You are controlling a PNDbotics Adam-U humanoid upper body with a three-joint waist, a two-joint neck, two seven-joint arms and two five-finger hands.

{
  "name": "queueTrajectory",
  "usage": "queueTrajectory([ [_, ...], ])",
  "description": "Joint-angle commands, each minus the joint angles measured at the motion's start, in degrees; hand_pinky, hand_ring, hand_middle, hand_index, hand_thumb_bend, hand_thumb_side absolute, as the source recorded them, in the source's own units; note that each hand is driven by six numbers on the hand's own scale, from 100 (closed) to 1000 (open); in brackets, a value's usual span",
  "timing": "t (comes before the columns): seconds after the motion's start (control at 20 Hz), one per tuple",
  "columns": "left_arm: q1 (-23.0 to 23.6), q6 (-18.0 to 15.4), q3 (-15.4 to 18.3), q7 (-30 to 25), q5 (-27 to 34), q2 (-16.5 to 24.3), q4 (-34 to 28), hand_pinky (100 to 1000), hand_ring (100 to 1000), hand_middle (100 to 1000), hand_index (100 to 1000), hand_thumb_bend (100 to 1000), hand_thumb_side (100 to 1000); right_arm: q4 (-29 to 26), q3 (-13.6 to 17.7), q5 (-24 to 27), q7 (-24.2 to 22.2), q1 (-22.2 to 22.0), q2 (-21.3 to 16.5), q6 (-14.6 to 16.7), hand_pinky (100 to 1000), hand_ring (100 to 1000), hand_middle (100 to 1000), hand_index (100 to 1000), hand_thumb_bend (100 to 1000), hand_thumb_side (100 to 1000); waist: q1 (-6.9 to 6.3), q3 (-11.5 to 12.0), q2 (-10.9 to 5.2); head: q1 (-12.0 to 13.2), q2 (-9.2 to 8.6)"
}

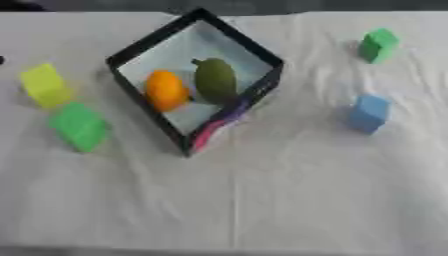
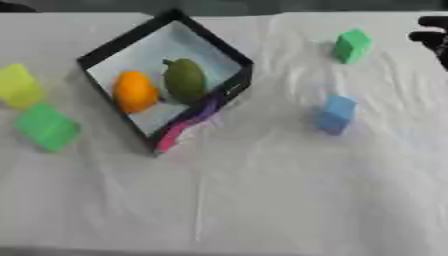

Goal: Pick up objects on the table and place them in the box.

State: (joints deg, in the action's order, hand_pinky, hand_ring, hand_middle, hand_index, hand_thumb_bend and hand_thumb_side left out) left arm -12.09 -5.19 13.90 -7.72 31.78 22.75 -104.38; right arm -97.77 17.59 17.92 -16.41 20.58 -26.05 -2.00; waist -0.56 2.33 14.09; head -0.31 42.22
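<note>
A black-rimmed box (image 1: 140,47) stands turned like a diamond at the upper middle of the white-covered table. Inside it lie an orange fruit (image 1: 165,90) and a dark green fruit (image 1: 215,80), side by side. A yellow block (image 1: 44,85) and a green block (image 1: 79,126) rest left of the box. On the right are a blue block (image 1: 370,113) and, farther back, a smaller green block (image 1: 378,45). A dark part of my right hand (image 2: 433,35) shows only at the right edge of the right eye view, right of that small green block and apart from it.
The white cloth (image 1: 262,200) is creased and covers the whole table. A pink and purple strip (image 1: 214,127) shows on the box's near right wall. A small dark shape (image 1: 2,60) sits at the left edge.
</note>
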Motion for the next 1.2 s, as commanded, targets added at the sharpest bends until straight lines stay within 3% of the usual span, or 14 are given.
queueTrajectory([
  [0.05,-0.7,0.02,0.16,-0.01,-0.16,1.17,-0.59,788,649,772,791,100,637,-0.33,0.16,-0.3,-0.11,0.36,-1.99,-0.15,1000,782,769,931,100,550,-0.16,0.12,-1.18,0.09,-0.33],
  [0.35,-0.53,-0.13,0.2,-0.08,-0.37,1.21,-0.57,788,647,772,791,100,635,-0.26,-0.3,-0.44,0.04,1.48,-2.06,-0.65,1000,785,772,932,100,556,-0.09,0.58,-1.02,0.34,-0.35],
  [0.5,-0.24,-0.35,0.2,-0.08,-0.56,1.6,-0.63,789,646,773,791,100,633,0.16,-1.67,-0.34,-0.2,2.35,-4.1,-0.89,1000,789,776,935,100,553,0.23,0.58,-1.13,0.15,0.07],
  [0.7,0.05,-0.41,0.15,-0.1,-0.81,1.98,-0.55,788,645,773,790,100,633,1.2,-5.23,1.63,-0.37,4.68,-10.7,0.1,1000,798,788,937,100,519,0.67,0.48,-1.45,-0.12,0.26],
  [0.9,0.42,-0.35,-0.02,-0.27,-1.06,2.48,-0.43,788,643,772,790,100,632,2.48,-10.98,3.4,-1.22,8.12,-20.4,2.38,1000,819,816,948,100,481,1.3,0.47,-1.88,-0.38,0.46],
  [1.2,0.57,-0.3,-0.45,-0.73,-1.44,2.92,-0.3,788,640,772,789,100,631,4.12,-22.92,-0.06,-5.85,13.51,-33.87,5.11,998,865,856,976,100,698,1.92,0.88,-2.15,-1.02,0.56],
])
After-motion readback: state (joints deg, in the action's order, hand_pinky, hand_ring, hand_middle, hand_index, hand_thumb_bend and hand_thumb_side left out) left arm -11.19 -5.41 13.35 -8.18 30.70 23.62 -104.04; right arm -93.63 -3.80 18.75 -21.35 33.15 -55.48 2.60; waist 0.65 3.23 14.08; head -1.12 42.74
